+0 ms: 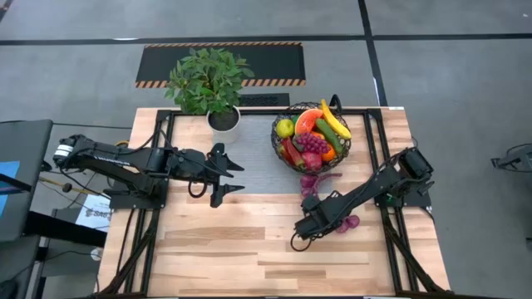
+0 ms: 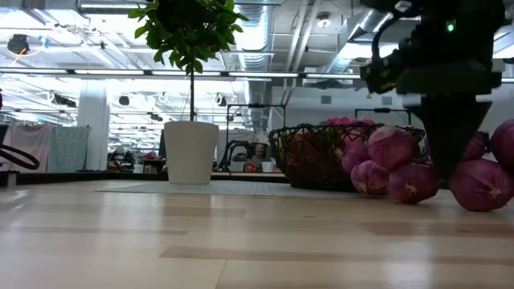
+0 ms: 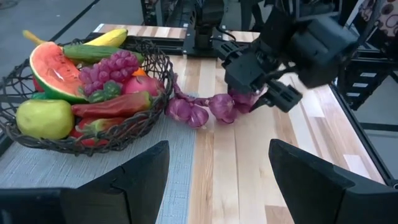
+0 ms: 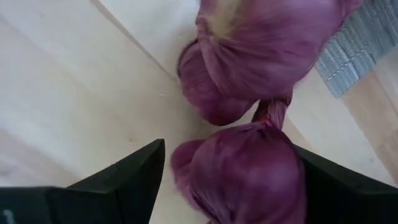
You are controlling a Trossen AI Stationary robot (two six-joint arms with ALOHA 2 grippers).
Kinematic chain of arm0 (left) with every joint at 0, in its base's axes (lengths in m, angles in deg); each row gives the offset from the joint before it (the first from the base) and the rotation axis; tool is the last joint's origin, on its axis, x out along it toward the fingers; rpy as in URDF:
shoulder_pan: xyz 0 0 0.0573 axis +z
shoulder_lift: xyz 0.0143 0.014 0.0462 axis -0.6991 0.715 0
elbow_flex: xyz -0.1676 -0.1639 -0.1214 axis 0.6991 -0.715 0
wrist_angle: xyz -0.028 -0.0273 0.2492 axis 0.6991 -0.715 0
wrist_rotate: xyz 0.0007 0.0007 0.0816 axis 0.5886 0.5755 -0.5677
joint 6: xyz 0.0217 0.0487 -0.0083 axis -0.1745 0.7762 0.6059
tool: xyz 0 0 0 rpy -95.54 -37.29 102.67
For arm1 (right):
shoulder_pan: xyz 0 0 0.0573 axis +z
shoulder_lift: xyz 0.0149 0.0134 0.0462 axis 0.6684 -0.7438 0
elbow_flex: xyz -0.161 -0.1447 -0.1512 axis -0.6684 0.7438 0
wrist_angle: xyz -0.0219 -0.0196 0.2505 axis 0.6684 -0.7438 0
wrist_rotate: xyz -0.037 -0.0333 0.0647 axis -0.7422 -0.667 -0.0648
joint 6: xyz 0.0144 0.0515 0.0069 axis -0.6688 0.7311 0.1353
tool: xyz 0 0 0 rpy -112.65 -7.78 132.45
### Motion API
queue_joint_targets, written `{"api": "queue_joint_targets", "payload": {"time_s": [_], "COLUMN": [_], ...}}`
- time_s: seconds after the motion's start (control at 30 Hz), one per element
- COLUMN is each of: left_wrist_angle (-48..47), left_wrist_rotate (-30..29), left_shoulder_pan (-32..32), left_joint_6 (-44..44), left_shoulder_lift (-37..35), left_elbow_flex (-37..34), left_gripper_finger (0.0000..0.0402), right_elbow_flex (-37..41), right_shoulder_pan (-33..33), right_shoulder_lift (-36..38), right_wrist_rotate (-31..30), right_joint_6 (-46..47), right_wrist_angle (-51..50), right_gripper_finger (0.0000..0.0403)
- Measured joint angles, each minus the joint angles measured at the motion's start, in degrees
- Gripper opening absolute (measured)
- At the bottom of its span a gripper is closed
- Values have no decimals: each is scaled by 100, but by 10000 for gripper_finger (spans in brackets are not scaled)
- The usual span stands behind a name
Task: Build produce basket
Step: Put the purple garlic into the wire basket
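Dark wire-mesh basket [image 1: 309, 137], bulbous purple onions [image 3: 211, 107]

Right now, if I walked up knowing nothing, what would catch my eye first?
Probably the wire basket at the table's far side, heaped with bright toy fruit. Next, a string of purple onions trailing from it across the wood, with the right end effector open around one bulb. A leafy potted plant stands left of the basket.

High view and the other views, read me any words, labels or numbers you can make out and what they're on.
"SAF": start of a cut-off word on a white sheet beside the table's left edge; the rest is hidden.
White print on the dark plate behind the basket: too small to read.
Nothing else readable in any view.
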Motion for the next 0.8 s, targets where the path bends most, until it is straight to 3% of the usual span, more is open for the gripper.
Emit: {"api": "queue_joint_targets", "payload": {"time_s": [0.2, 0.5, 0.8], "left_wrist_angle": [-4, -11, -24], "left_wrist_rotate": [0, -106, -133], "left_shoulder_pan": [0, 0, 2], "left_joint_6": [-2, 48, 48], "left_shoulder_lift": [-2, -2, -2], "left_elbow_flex": [0, -2, -2], "left_gripper_finger": [263, 263, 263], "right_elbow_flex": [2, -166, -1031], "right_shoulder_pan": [33, 133, 323], "right_shoulder_lift": [-331, -345, -345], "right_wrist_rotate": [396, 513, 495], "right_joint_6": [-2, 116, 105], "right_wrist_angle": [310, 355, -317], "right_gripper_finger": [289, 174, 191]}}
